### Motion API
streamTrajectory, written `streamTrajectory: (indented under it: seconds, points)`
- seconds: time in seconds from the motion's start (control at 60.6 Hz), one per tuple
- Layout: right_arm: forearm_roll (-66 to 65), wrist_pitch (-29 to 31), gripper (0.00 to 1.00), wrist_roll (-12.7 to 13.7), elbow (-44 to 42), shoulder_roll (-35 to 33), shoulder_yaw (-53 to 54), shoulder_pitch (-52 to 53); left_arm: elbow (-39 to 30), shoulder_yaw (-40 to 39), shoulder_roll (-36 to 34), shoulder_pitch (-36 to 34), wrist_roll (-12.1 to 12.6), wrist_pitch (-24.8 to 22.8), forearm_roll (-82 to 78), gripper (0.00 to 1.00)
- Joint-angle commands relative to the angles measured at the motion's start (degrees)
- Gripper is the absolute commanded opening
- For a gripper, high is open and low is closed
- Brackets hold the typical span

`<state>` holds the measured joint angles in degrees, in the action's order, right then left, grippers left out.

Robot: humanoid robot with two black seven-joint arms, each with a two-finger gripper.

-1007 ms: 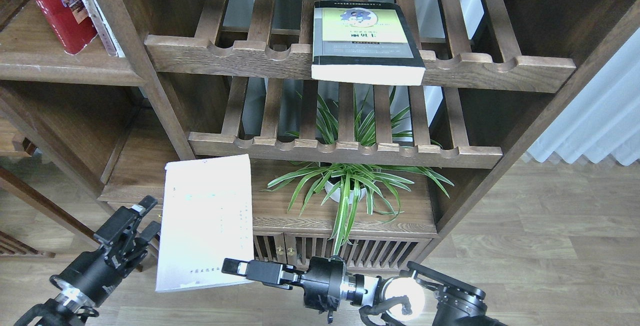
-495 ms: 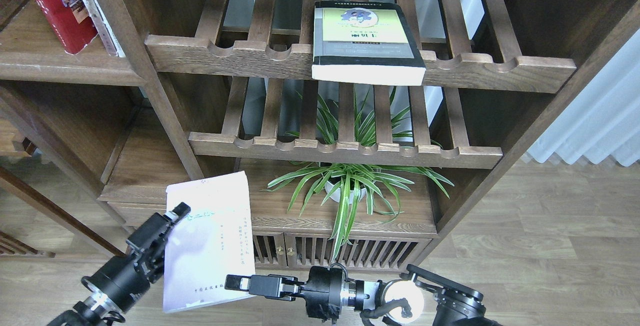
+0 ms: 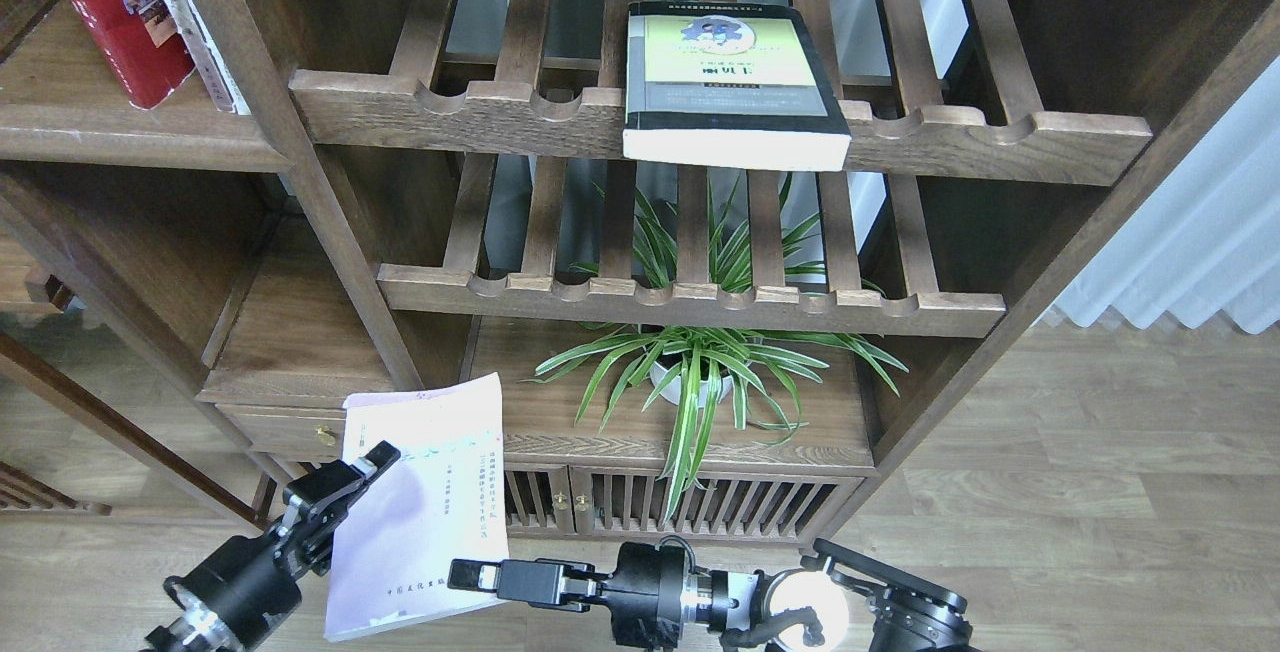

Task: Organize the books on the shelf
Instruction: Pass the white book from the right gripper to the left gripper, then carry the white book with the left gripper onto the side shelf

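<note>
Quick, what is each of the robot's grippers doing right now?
Left gripper: closed on the left edge of the pale lavender-white book.
Right gripper: closed on the book's lower right corner.

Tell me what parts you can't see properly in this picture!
- Red book, head view: its top is cut off by the picture's upper edge.
- Lavender-white book: the print is too small to read, and the left pincer covers its left side.
- Plant pot: mostly hidden by its own leaves.
</note>
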<state>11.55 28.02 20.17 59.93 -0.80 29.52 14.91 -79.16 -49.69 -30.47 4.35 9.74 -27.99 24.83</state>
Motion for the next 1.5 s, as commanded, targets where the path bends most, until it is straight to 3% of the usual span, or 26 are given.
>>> streamTrajectory:
  seconds: [0.0,0.132,0.198,0.231,0.248,0.264,0.281,0.33,0.644,0.677,0.924,1.089,1.288,1.42,1.486]
  points:
    - [0.1,0.0,0.05,-0.1,-0.2,0.1,0.5,0.3,-1.4,0.3,-1.4,0.1,0.0,0.0,0.0,0.02]
    - [0.1,0.0,0.07,-0.2,-0.3,0.1,0.5,0.3,-1.5,-0.2,-2.5,0.1,0.0,0.0,0.0,0.03]
    - [0.3,0.0,0.15,-0.4,-0.2,0.0,0.5,0.3,-1.6,-0.7,-2.8,0.1,0.0,0.0,0.0,0.03]
    - [0.2,0.0,0.24,-0.4,-0.2,0.1,0.5,0.3,-1.6,-0.9,-2.8,0.0,0.0,0.0,0.0,0.02]
    - [0.1,0.0,0.41,-0.4,-0.2,0.1,0.5,0.3,-1.6,-1.1,-2.8,0.0,0.0,0.0,0.0,0.02]
    - [0.0,0.0,0.48,-0.5,-0.2,0.1,0.5,0.3,-1.6,-1.2,-2.8,0.1,0.0,0.0,0.0,0.02]
    - [-0.3,0.0,0.72,-0.5,-0.2,0.1,0.5,0.4,-1.6,-1.6,-2.8,0.1,0.0,0.0,0.0,0.02]
    - [-1.1,0.0,1.0,-0.5,-0.2,0.2,0.4,0.8,-1.6,-2.9,-2.8,0.1,0.0,0.0,0.0,0.02]
    - [-1.9,0.0,1.0,-1.0,-0.1,0.3,0.5,0.4,-6.9,-16.1,-5.9,5.3,-0.1,0.0,0.0,0.02]
    - [-1.9,0.0,1.0,-1.0,-0.2,0.2,0.5,-0.1,-9.1,-21.6,-8.3,7.8,0.2,0.0,0.1,0.02]
    - [-2.0,0.0,1.0,-1.0,-0.2,0.0,0.5,-1.7,-12.4,-41.7,-13.2,13.2,1.2,0.0,0.0,0.02]
    - [-2.0,0.0,1.0,-0.9,-0.3,0.1,0.5,-1.7,-11.9,-51.9,-14.7,13.3,4.2,0.0,-0.2,0.02]
    - [-2.0,0.0,1.0,-0.9,-0.5,0.2,0.6,-1.7,-8.4,-60.7,-15.1,12.2,14.0,0.0,-1.5,0.02]
    - [-2.0,0.0,1.0,-1.0,-1.0,0.3,0.6,-1.7,-6.1,-62.9,-15.1,7.6,15.1,0.0,-7.2,0.02]
    - [-2.0,0.0,1.0,-0.9,-1.1,0.5,1.1,-1.7,-3.1,-65.3,-14.7,0.5,15.1,0.0,-16.9,0.02]
